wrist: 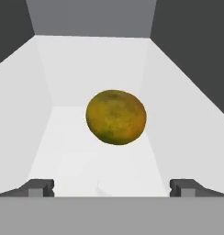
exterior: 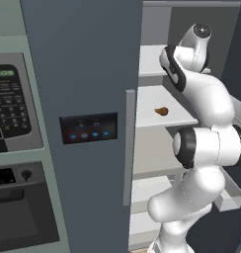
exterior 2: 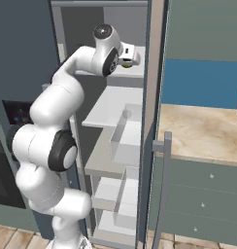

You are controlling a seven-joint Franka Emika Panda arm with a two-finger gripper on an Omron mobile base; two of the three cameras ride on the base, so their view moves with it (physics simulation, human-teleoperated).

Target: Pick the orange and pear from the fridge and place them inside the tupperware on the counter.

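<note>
Two dark finger tips of the gripper (wrist: pixel 112 187) rise nearest the lens in the hand view, one at each lower corner, set wide apart with nothing between them: the jaws are open and grip nothing. Just beyond them, centred between the tips but apart from both, the orange (wrist: pixel 116 117) sits on a white shelf (wrist: pixel 72 151) inside the fridge (exterior: pixel 88 74), with dark grey side walls and a grey back wall closing round it.

Seen from the left base view, going left to right: a black-fronted wall oven (exterior: pixel 14 163) with its keypad stands at the far left; next comes the dark slate-blue fridge door with a small black panel (exterior: pixel 89 127) of blue lights and a vertical grey handle (exterior: pixel 128 148); then the open white compartment, where the pear (exterior: pixel 162 111) lies alone on a middle shelf (exterior: pixel 164 106), narrow end toward the left; then the white arm, reaching up into the shelf above.

From the right base view the arm stands at the left, its hand at the upper shelf, where a sliver of the orange shows just past the wrist. Clear door bins (exterior 2: pixel 125 141) below hold nothing visible. Right of the fridge runs the beige marbled counter (exterior 2: pixel 203 131) over grey-green drawers, backed by a blue wall strip
</note>
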